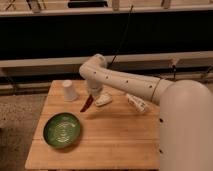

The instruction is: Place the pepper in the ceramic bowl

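The red chili pepper hangs tilted from my gripper, tip pointing down and to the left, just above the wooden table. The gripper is shut on the pepper's upper end, near the table's back middle. The green ceramic bowl with pale rings sits at the table's front left, below and to the left of the pepper. It holds nothing. My arm reaches in from the right and hides part of the table's right side.
A white cup stands upside down at the back left, close to the gripper. A small white object lies just right of the pepper, and another lies further right. The table's edges are near the bowl.
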`<action>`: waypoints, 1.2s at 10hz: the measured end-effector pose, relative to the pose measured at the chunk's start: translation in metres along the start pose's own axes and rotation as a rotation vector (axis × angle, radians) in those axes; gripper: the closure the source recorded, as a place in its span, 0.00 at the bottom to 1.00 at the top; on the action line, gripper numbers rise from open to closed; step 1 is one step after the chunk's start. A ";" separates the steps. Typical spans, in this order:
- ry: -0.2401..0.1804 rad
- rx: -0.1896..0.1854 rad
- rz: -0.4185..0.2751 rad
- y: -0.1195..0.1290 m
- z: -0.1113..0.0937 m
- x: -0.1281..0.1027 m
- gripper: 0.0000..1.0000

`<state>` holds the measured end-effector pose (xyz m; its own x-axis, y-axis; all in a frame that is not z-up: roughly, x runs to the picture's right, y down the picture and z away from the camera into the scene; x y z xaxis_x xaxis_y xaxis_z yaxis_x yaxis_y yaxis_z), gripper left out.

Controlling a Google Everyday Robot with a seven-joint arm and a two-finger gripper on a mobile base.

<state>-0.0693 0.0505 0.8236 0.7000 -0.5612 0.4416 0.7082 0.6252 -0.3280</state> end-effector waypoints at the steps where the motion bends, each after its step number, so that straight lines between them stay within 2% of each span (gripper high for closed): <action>1: -0.008 0.010 -0.023 -0.007 -0.002 -0.007 1.00; 2: -0.028 0.026 -0.070 -0.022 -0.004 -0.024 1.00; 4: -0.062 0.035 -0.129 -0.034 -0.002 -0.049 1.00; 9: -0.165 0.053 -0.264 -0.044 0.005 -0.106 1.00; 11: -0.182 0.054 -0.291 -0.044 0.009 -0.118 0.90; 12: -0.193 0.054 -0.302 -0.043 0.014 -0.125 0.76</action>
<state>-0.1883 0.1008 0.7941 0.4258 -0.6154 0.6633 0.8710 0.4774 -0.1163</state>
